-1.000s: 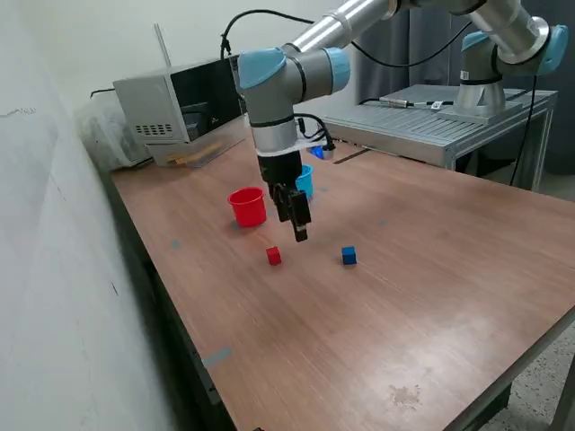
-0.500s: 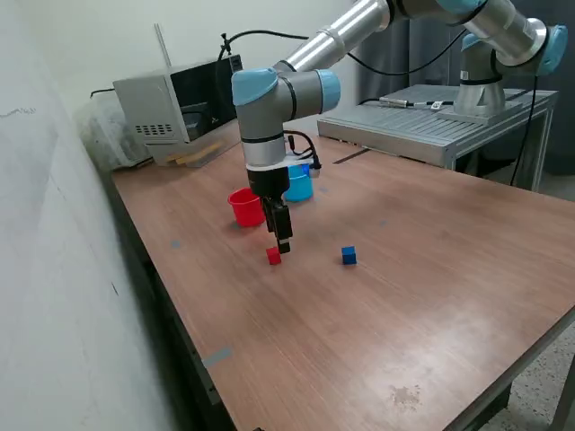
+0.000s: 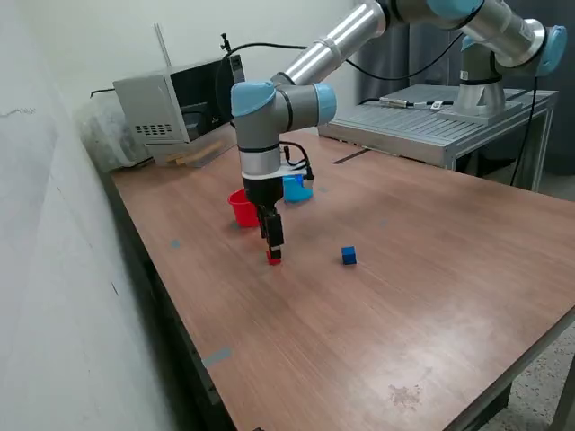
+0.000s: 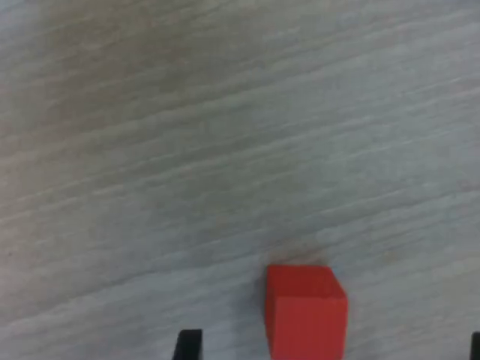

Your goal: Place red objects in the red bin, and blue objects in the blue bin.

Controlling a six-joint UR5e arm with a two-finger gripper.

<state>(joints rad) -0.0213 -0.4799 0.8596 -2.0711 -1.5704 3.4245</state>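
Now the gripper (image 3: 273, 251) hangs low over the wooden table (image 3: 404, 296), directly above a red cube (image 3: 274, 259). Seen from the wrist, the cube (image 4: 304, 309) sits between the two fingertips (image 4: 187, 343), which are wide apart and do not touch it. The red cup (image 3: 241, 207) and light blue cup (image 3: 296, 188) stand behind the arm. A blue cube (image 3: 349, 257) lies toward the exterior view's right.

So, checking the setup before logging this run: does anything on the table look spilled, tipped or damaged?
Nothing stands out. The red cup and blue cup stand upright, and the red cube and blue cube sit flat on the table.
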